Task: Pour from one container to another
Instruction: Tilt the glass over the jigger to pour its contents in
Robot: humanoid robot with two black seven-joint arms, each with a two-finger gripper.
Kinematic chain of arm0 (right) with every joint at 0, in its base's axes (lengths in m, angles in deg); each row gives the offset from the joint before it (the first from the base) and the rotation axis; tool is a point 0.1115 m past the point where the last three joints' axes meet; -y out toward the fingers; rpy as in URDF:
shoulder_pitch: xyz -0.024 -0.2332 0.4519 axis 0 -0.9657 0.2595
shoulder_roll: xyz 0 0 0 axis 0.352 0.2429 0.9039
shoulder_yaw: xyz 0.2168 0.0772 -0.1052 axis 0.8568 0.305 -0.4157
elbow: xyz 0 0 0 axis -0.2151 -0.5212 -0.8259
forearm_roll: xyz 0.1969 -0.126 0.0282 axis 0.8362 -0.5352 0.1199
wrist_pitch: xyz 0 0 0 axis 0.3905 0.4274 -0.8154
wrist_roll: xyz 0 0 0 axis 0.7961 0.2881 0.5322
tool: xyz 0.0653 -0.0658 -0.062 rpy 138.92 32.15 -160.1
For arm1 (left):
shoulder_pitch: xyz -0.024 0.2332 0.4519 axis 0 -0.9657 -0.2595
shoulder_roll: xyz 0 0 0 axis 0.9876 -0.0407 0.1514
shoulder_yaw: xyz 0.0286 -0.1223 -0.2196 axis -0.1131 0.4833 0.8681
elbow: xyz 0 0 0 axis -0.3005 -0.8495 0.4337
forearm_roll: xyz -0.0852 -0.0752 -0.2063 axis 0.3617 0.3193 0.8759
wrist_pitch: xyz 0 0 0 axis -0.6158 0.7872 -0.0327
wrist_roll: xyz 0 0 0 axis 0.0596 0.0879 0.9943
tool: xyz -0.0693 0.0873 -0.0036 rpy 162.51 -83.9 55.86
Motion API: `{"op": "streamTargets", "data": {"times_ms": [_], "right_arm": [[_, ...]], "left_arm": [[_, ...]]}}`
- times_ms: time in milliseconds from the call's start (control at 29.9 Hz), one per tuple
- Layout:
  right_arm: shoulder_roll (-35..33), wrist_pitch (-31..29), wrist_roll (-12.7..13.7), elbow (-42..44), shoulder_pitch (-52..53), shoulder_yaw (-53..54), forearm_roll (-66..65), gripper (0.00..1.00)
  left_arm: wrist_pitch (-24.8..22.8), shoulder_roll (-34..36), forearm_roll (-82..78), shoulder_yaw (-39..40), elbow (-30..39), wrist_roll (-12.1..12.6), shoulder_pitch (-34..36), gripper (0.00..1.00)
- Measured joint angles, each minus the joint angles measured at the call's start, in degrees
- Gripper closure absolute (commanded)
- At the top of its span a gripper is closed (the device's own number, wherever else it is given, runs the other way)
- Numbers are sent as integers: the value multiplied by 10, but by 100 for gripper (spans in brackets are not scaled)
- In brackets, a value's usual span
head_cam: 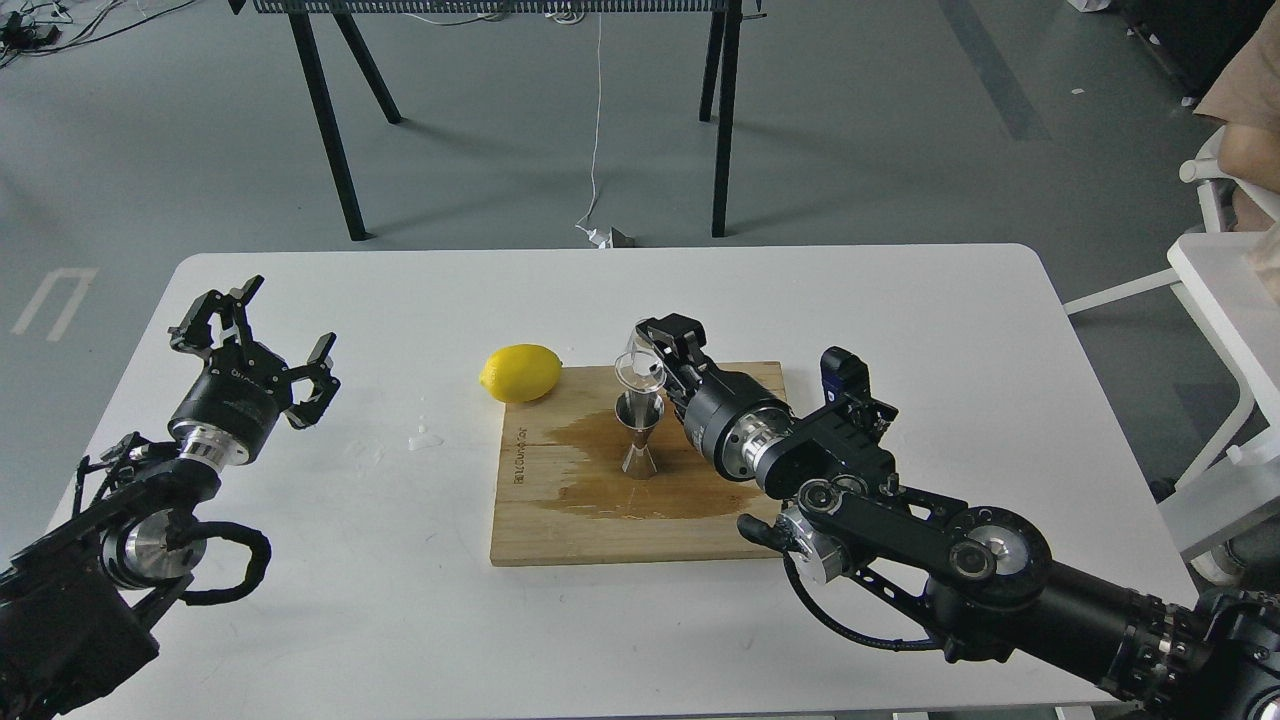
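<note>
The steel jigger [638, 436] stands upright on the wooden board [560, 520], in the middle of a wet stain. Just above its mouth hangs the clear glass cup [638, 368], tipped on its side with its rim facing left and down. My right gripper [655, 362] is shut on the cup, reaching in from the right over the board. My left gripper [255, 340] stands open over the table's left side, far from both, with nothing in it.
A yellow lemon [520, 372] lies at the board's far left corner. A small puddle [424, 438] sits on the white table [400, 600] left of the board. A white cart [1225, 300] stands off the table's right edge.
</note>
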Motion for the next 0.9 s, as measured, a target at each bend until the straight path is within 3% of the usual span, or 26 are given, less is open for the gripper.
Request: {"op": "streamTargets", "data": {"times_ms": [902], "right_arm": [[-1, 0, -8, 2, 12, -49, -58, 59]], "left_arm": [[0, -1, 0, -1, 0, 0, 0, 5]]}}
